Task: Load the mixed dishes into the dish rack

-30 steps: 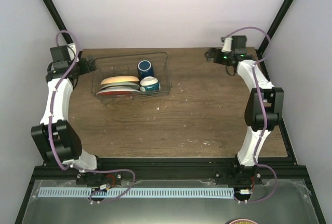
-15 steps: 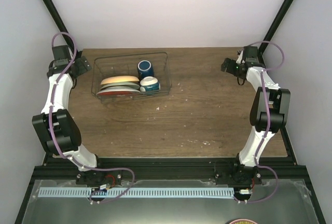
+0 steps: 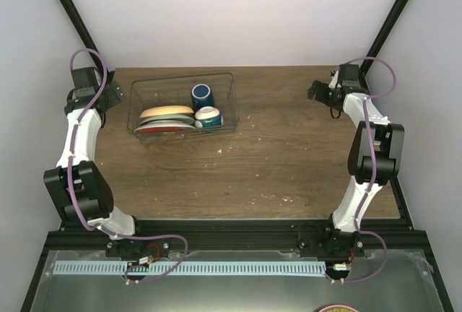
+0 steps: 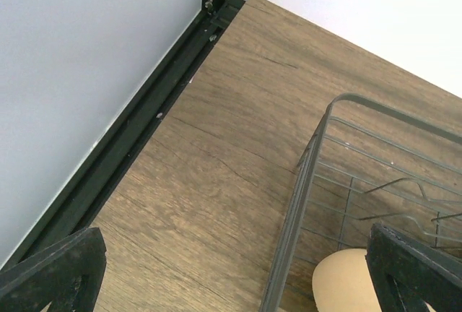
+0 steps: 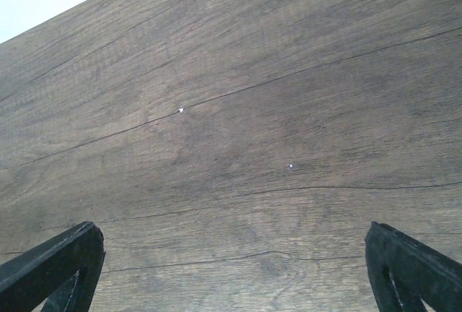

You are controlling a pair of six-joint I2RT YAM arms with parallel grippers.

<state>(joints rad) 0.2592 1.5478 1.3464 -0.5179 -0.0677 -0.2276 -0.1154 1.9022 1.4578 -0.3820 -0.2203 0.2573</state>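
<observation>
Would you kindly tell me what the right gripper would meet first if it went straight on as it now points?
Most likely the bare wooden table: between the open fingers of the right gripper the wrist view shows only wood, nothing else in line.

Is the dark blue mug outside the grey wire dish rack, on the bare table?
No, the dark blue mug stands inside the grey wire dish rack, just behind the small white-and-teal bowl.

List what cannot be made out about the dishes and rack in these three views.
Mint-green plate: top view, mostly covered by the orange-yellow plate; its centre is hidden.
Dark blue mug: top view, too small to find a handle.
Dish rack: left wrist view, cut off by the right and bottom edges.
Right wrist view: only bare table, no dishes.
</observation>
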